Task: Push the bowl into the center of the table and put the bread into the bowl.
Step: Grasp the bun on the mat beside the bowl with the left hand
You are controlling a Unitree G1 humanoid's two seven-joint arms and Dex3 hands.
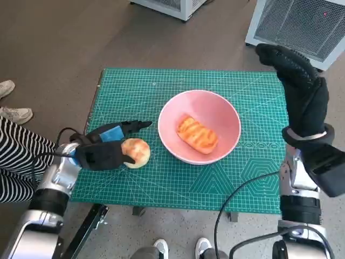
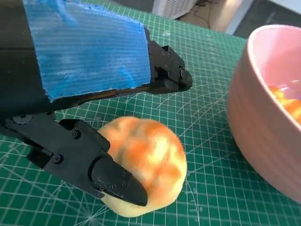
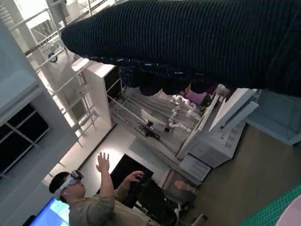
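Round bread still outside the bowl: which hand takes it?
Left. The left hand already has its fingers around the round bread beside the pink bowl; the right hand is raised off past the table's far edge.

- A robotics lab or workshop is suggested by a small table covered with a green gridded cutting mat (image 1: 259,178).
- White grilled equipment cabinets (image 1: 302,21) are seen on the brown floor.
- A seated person wearing a headset (image 3: 70,181) is visible among white metal shelving racks (image 3: 99,89).
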